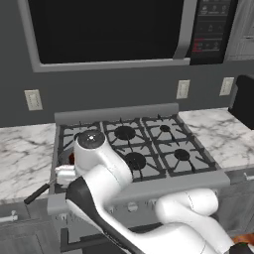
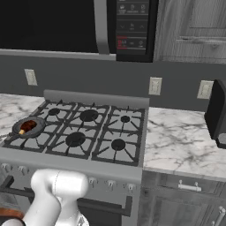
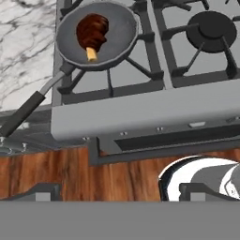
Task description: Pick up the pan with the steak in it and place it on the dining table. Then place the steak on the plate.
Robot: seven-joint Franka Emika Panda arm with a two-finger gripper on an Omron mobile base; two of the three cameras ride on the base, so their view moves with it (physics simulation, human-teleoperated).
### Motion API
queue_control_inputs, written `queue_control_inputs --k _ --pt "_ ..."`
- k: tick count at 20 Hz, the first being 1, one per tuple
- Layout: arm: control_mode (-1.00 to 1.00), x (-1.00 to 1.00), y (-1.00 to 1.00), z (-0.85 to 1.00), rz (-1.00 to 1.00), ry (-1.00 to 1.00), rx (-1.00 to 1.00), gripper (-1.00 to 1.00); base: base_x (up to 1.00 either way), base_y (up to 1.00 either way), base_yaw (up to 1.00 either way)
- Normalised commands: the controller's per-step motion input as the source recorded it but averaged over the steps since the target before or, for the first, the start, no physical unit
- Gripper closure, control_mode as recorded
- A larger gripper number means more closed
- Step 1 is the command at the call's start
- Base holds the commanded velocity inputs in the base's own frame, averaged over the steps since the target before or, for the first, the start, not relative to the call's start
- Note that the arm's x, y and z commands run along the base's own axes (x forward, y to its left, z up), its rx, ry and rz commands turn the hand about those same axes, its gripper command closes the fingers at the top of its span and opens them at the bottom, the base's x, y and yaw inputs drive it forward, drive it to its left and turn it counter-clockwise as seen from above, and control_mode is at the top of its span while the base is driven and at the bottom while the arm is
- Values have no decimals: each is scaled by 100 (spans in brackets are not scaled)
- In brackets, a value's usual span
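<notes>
Dark grey pan [image 3: 97, 40] with steak [image 3: 92, 29] sits on the stove's [image 3: 187, 61] front-left burner, upper left of the hand view. Jaws spread, empty; better to approach the black handle [image 3: 26, 111] squarely and grip mid-length.

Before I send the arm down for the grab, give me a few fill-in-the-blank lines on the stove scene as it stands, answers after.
1. The steak lies inside the ____.
2. The pan sits on the stove's front-____ burner, going by the right base view.
3. In the hand view, the pan's handle sticks out past the stove's ____ edge.
4. The gripper's jaws stand ____, holding nothing.

Missing words: pan; left; left; open
</notes>
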Motion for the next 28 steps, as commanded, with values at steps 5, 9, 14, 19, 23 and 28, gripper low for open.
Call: queue_control_inputs --k 5,9,14,19,23,28 --pt "-100 19 98 -40 -12 2 0 -100 0 0 0" --pt "-100 32 92 -38 -14 0 0 -100 0 0 0" --pt "-100 48 80 -28 -16 0 0 -100 0 0 0" --pt "-100 60 70 -5 -20 0 0 -100 0 0 0" --pt "-100 55 31 -11 -12 0 -1 -100 0 0 0" --pt "-100 7 0 -3 0 2 0 -100 0 0 0"
